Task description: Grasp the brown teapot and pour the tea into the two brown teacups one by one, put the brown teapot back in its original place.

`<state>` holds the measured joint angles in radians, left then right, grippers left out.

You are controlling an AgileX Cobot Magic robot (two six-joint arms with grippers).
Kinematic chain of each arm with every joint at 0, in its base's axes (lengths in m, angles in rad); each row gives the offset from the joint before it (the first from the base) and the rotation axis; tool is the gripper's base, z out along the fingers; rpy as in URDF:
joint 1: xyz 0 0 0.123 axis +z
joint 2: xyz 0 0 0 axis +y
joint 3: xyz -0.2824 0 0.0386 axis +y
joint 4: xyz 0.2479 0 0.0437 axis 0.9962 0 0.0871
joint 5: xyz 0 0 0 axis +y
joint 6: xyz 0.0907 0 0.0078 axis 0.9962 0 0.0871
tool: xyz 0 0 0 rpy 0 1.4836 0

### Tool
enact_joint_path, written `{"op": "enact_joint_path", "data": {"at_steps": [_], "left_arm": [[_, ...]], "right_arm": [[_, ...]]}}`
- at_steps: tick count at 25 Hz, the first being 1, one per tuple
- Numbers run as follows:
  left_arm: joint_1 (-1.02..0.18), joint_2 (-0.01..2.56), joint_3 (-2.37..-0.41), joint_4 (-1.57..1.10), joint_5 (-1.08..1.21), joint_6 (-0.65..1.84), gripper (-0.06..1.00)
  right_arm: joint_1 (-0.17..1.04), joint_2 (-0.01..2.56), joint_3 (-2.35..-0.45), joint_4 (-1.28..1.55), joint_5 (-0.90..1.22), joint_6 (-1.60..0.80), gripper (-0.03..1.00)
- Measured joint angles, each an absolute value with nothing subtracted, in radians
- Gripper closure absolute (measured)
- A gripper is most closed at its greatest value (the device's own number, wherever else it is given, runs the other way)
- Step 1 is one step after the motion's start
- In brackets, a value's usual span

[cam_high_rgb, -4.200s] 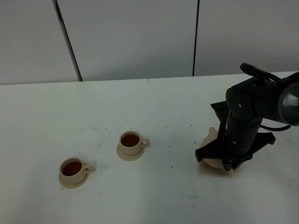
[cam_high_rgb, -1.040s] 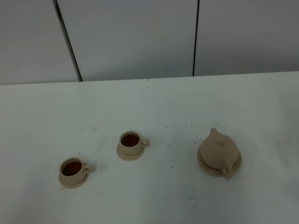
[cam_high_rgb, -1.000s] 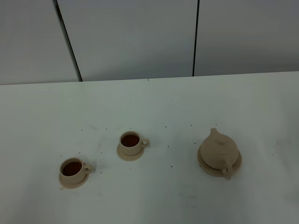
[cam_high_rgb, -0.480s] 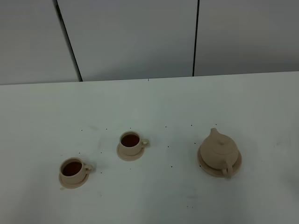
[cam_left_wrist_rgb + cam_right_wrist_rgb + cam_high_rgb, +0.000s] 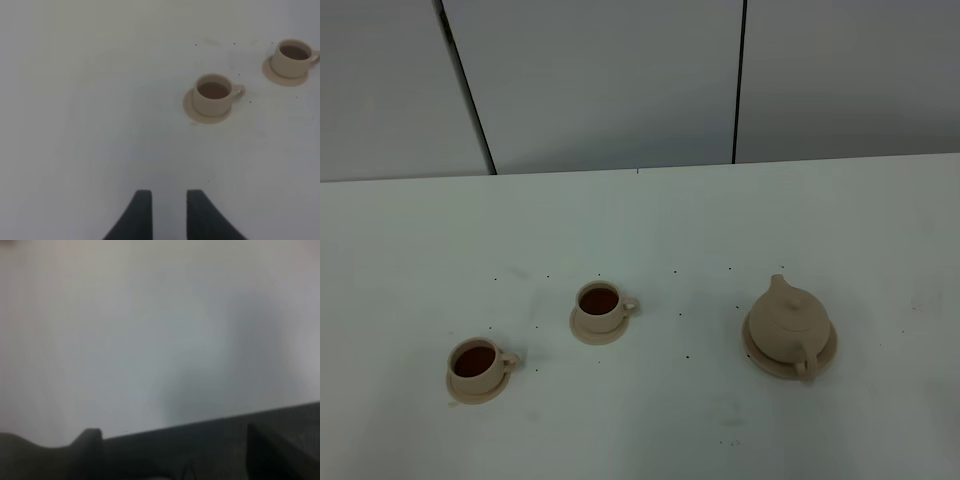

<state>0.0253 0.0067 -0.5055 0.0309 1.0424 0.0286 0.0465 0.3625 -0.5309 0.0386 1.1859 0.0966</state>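
While the brown teapot (image 5: 789, 322) sits on its plate (image 5: 825, 360) at the lower right of the overhead view, neither of my arms appears there. My right gripper (image 5: 170, 452) is spread wide and empty, the teapot outside its view. My left gripper (image 5: 167, 212) is nearly closed, holding nothing, with both filled teacups (image 5: 214, 94) (image 5: 292, 54) toward the upper right of its frame.

right arm: gone from the high view, where it stood over the teapot (image 5: 789, 322) four seconds back
teapot: now fully uncovered, seated on its plate (image 5: 825, 357), free of any grip
right tool (image 5: 170, 440): fingers spread wide, holding nothing
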Motion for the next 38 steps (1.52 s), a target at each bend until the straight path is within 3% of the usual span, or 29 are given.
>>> {"op": "enact_joint_path", "data": {"at_steps": [28, 38], "left_arm": [[0.025, 0.007, -0.505, 0.031, 1.042, 0.030, 0.70], [0.025, 0.007, -0.505, 0.031, 1.042, 0.030, 0.70]], "right_arm": [[0.044, 0.284, -0.485, 0.163, 1.072, -0.018, 0.39], [-0.004, 0.136, -0.484, 0.164, 1.071, -0.025, 0.39]]}}
